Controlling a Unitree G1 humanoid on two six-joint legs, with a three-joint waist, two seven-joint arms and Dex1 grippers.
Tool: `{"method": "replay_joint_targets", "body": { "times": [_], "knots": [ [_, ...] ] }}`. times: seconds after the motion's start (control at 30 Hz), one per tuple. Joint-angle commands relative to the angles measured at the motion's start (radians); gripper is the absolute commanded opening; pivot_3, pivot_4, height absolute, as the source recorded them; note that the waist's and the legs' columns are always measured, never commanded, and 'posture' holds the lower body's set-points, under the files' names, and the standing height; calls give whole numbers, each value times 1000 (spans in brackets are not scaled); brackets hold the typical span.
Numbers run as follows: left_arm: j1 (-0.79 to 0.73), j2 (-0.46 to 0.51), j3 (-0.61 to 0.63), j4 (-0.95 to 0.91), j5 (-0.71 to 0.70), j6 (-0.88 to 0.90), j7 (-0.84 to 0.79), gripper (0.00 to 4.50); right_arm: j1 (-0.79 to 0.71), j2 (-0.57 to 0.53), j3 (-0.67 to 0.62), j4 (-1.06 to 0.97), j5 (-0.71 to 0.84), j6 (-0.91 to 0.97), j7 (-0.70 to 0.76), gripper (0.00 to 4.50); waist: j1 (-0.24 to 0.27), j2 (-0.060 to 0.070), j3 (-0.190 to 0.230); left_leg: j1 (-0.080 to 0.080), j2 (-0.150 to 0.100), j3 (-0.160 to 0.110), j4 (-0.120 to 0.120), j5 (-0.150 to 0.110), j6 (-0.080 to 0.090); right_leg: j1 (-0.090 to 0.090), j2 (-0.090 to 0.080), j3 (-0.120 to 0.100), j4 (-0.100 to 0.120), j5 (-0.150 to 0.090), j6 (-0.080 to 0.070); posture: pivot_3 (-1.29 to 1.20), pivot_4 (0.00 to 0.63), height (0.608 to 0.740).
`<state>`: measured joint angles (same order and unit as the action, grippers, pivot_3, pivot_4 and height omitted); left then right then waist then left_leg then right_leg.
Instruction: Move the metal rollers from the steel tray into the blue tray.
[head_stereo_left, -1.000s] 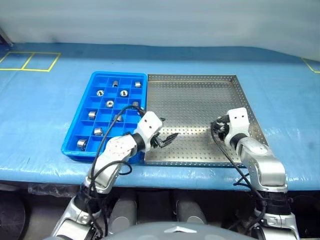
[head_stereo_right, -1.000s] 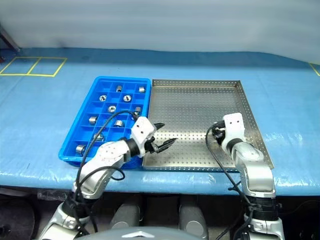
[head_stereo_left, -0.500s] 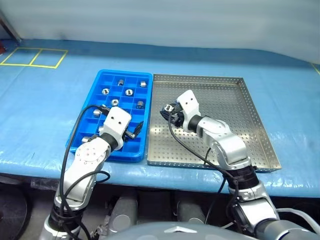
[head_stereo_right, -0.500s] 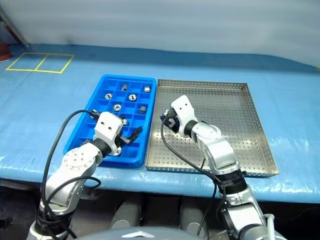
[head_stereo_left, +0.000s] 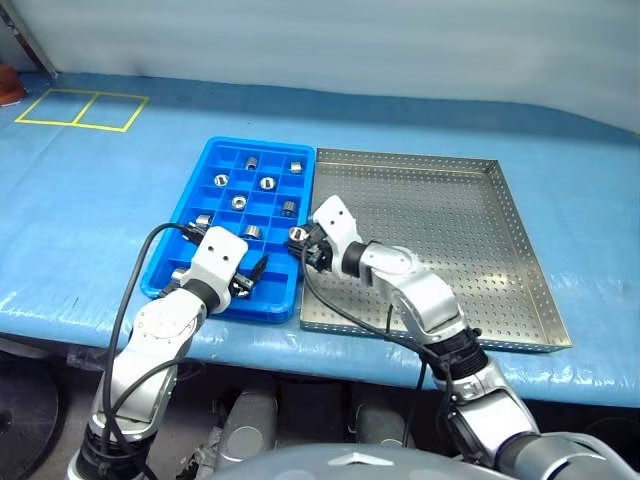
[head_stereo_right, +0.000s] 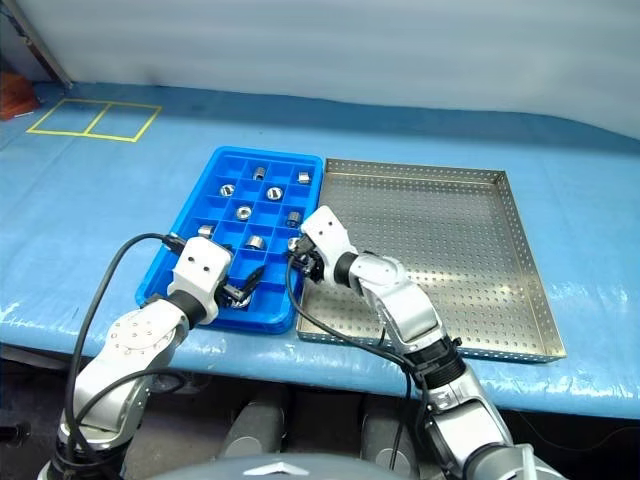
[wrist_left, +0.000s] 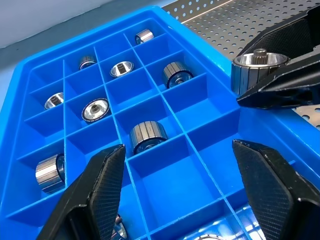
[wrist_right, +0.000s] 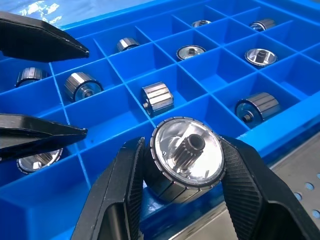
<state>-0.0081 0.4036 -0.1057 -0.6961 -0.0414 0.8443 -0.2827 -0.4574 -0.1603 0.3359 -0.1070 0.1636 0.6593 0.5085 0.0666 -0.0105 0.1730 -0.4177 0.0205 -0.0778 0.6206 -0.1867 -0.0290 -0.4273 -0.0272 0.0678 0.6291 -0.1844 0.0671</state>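
— What does the right gripper carry?
— It pinches a metal roller over the blue tray's edge beside the steel tray.
— The left gripper?
— Spread, empty, above the blue tray's near corner.

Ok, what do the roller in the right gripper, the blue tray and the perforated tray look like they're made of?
The roller held in the right gripper looks like polished metal: a mirror-bright face, a ribbed side and a toothed dark hub. The blue tray looks like moulded plastic: uniform colour, glossy thin partition walls. The perforated tray looks like matte grey sheet steel with punched holes and a folded rim.
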Motion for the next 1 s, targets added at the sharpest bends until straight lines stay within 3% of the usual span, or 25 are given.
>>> {"method": "replay_joint_targets", "body": {
  "times": [0.03,0.17,0.33,0.67,1.0],
  "knots": [
    [-5,1,3,-42,8,-8,9,3698,0,18,7,0,3,-20,8,1878,1,0,0,0,0,0,0,0,0,0,0,0,0,0,0,309,150,740],
    [-8,1,1,-37,6,-9,7,3698,-1,21,8,33,1,1,13,1878,5,0,0,1,0,0,0,0,0,0,0,0,0,0,0,312,150,740],
    [-8,0,3,-32,3,-12,5,3698,10,27,-10,9,-3,-42,2,3473,6,0,0,1,0,0,0,0,0,1,0,0,0,0,0,310,150,740],
    [-70,-50,-52,34,-5,-59,-3,3698,72,-26,-197,-125,16,-74,-87,3473,14,0,0,0,0,0,0,0,0,0,0,0,0,0,0,262,150,740],
    [-296,-151,-135,331,-8,-243,-49,3698,164,-269,-384,-118,-49,-116,-115,3473,1,0,0,-1,0,2,1,0,0,0,0,0,-1,0,0,154,150,740]
  ]
}}
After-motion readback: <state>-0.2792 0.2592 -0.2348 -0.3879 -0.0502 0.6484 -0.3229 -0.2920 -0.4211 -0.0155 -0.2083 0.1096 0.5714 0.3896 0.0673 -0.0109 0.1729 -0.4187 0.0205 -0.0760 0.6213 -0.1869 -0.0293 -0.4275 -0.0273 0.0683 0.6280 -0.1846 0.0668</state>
